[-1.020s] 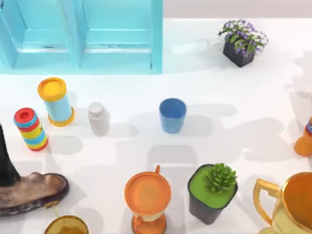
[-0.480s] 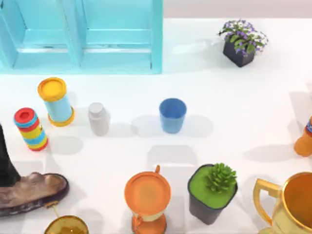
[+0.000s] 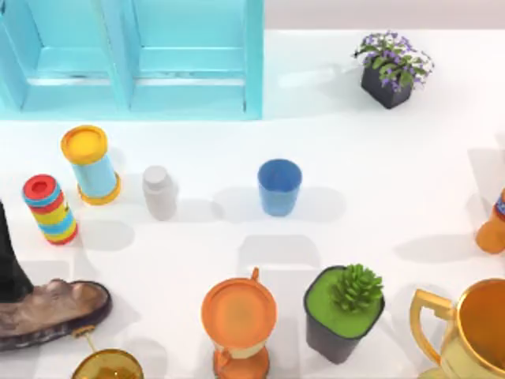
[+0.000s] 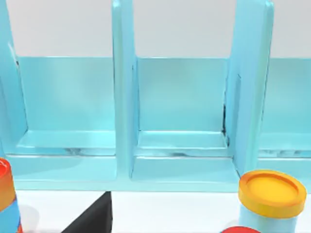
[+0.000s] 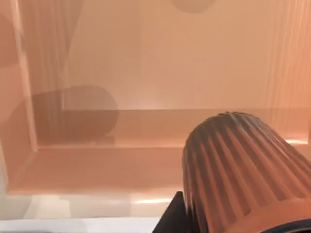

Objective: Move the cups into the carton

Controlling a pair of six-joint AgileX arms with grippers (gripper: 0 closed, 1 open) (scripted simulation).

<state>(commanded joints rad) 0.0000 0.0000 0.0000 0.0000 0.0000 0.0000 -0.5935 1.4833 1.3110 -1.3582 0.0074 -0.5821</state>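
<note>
The blue cup (image 3: 279, 186) stands upright near the middle of the table, with nothing touching it. In the right wrist view the ribbed copper-brown cup (image 5: 238, 170) hangs very close, its dark rim toward the camera. A dark part of my right gripper (image 5: 171, 217) lies against its side, so the gripper looks shut on it. Behind the cup are the tan walls and floor of the carton (image 5: 146, 58). My left arm (image 3: 9, 260) is parked at the table's left edge.
A light-blue shelf unit (image 3: 134, 59) fills the back left. Around the blue cup stand a white bottle (image 3: 159, 192), a yellow-lidded can (image 3: 91, 164), an orange lidded goblet (image 3: 238, 320), a green potted plant (image 3: 345, 312), a gold trophy (image 3: 473, 332) and a shoe (image 3: 47, 309).
The broad shadows over the right half of the table have drawn away to the right and then held still. Nothing on the table has moved.
</note>
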